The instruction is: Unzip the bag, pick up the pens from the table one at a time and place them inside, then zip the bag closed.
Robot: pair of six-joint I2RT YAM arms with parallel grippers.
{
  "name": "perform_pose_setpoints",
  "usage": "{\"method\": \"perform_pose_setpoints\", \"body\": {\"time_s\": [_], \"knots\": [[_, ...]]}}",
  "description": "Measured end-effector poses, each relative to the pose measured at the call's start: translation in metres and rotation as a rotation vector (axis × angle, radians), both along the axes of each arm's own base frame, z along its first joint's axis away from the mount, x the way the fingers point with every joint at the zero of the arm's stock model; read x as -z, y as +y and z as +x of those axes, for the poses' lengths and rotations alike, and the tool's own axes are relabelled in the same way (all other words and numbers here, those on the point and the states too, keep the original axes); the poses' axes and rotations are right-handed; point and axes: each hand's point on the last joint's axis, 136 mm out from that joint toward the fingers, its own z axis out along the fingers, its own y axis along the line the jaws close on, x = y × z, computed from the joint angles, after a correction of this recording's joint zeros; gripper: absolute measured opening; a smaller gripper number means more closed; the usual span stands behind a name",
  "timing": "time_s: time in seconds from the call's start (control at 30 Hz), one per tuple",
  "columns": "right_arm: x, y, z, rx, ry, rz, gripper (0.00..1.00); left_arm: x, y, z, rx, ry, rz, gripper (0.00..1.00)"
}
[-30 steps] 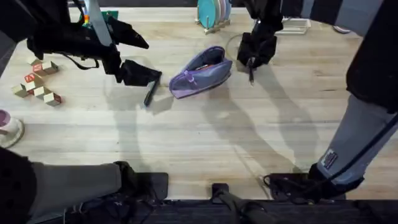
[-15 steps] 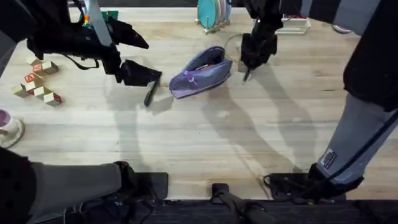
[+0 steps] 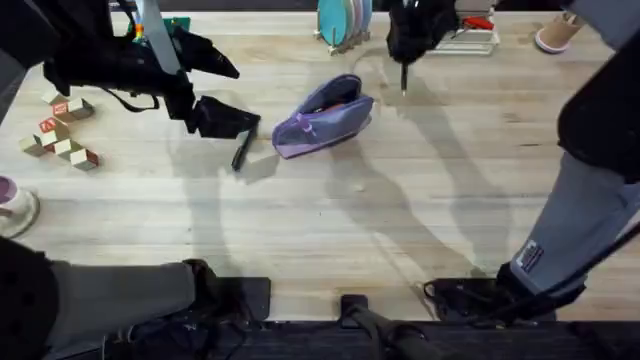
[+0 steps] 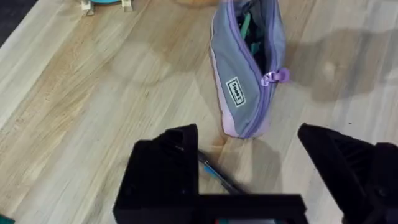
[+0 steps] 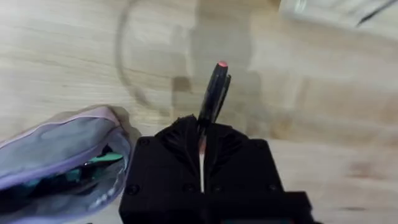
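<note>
The lavender bag (image 3: pixel 322 117) lies on the table (image 3: pixel 330 220) with its zipper undone and something green showing inside (image 4: pixel 247 28). My right gripper (image 3: pixel 405 52) hovers beyond the bag's far right end, shut on a black pen (image 3: pixel 404 78) that hangs point-down from it. In the right wrist view that pen (image 5: pixel 214 93) sticks out from between the closed fingers (image 5: pixel 180 134), with the bag (image 5: pixel 62 155) off to one side. Another black pen (image 3: pixel 240 152) rests on the table left of the bag. My left gripper (image 3: pixel 222 118) stands open well above this pen (image 4: pixel 217 177).
Small wooden blocks (image 3: pixel 62 130) are scattered at the far left, with a pink-and-white object (image 3: pixel 10 205) at the left edge. A rack of teal plates (image 3: pixel 342 20) and a white tray (image 3: pixel 472 38) stand along the far edge, and a pink cup (image 3: pixel 555 35) sits at the far right.
My right gripper has risen and moved toward the far edge, carrying the pen up off the table. The left arm, bag and other pen have stayed put.
</note>
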Motion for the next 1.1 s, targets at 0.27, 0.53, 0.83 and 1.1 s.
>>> {"method": "perform_pose_setpoints", "body": {"time_s": [0.27,0.53,0.83,1.1], "knots": [[-0.028,0.005,0.006,-0.265,-0.057,-0.071,0.031,0.0,0.0,0.0,0.0,0.0,0.0,0.994],[-0.025,0.033,-0.01,-0.651,-0.019,-0.188,0.031,0.0,0.0,0.0,0.0,-0.001,0.0,0.994],[-0.016,0.057,-0.056,-1.186,0.13,-0.322,0.031,0.0,0.0,0.0,0.0,-0.001,0.0,0.994],[-0.016,0.087,-0.071,-1.45,0.123,-0.385,0.031,0.0,0.0,0.0,0.0,0.0,0.0,0.994]]}}
